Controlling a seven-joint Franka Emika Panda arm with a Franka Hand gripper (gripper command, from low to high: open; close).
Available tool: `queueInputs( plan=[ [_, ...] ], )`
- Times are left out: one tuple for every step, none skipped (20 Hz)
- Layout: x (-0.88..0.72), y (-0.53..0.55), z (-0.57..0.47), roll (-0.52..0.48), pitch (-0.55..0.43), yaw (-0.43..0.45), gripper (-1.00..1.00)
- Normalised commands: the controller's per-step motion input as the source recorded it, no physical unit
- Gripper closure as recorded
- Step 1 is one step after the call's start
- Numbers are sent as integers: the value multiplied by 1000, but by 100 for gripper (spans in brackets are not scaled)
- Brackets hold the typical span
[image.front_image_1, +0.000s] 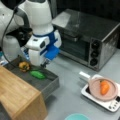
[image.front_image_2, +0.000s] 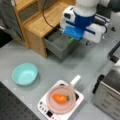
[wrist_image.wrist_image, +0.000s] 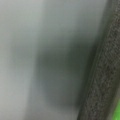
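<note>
Tool (image.front_image_1: 45, 64) hovers above the edge of the open dark grey metal drawer (image.front_image_1: 50, 83), under the white and blue wrist housing. Its fingers are wide apart, and I see nothing held. In a front view the tool (image.front_image_2: 87, 43) shows only as a dark stub at the housing's lower edge, just beside the drawer (image.front_image_2: 56, 46).

Wrist view gives me little: blurred grey table surface (wrist_image.wrist_image: 30, 50), a dark speckled drawer wall (wrist_image.wrist_image: 100, 82) running up the right side, and a sliver of bright green at the bottom right corner.

Nearest item is the green pepper-like vegetable (image.front_image_1: 37, 74), lying inside the drawer just below and to a front view's left of the tool, not touching it. In a front view only a scrap of green (image.front_image_2: 71, 40) shows past the housing. A yellow-orange vegetable (image.front_image_1: 24, 66) lies further back in the same drawer.

Drawer pulls out of a light wooden cabinet (image.front_image_1: 17, 97).

Further out on the grey table (image.front_image_1: 67, 100): a silver toaster oven (image.front_image_1: 87, 37), a white induction hob (image.front_image_2: 42, 106) carrying a pink pan (image.front_image_2: 61, 106) with an orange carrot (image.front_image_2: 60, 98) in it, and a teal bowl (image.front_image_2: 24, 74).
</note>
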Motion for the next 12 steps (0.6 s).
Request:
queueInputs(
  plan=[
    [373,306,268,100,265,-95,-100],
    [389,358,228,105,255,-111,-100],
    [398,399,163,111,241,-129,-100],
    [419,438,110,119,227,-145,-100],
    [449,463,62,126,211,-172,-100],
    [497,491,21,128,200,-192,-100],
    [510,474,4,126,196,-198,-100],
    [521,412,5,124,181,-216,-100],
    [549,371,-2,120,170,-222,-100],
    [547,328,4,117,163,-217,-100],
    [585,315,-10,112,139,-210,-100],
    [621,290,-26,109,121,-198,-100]
  ],
)
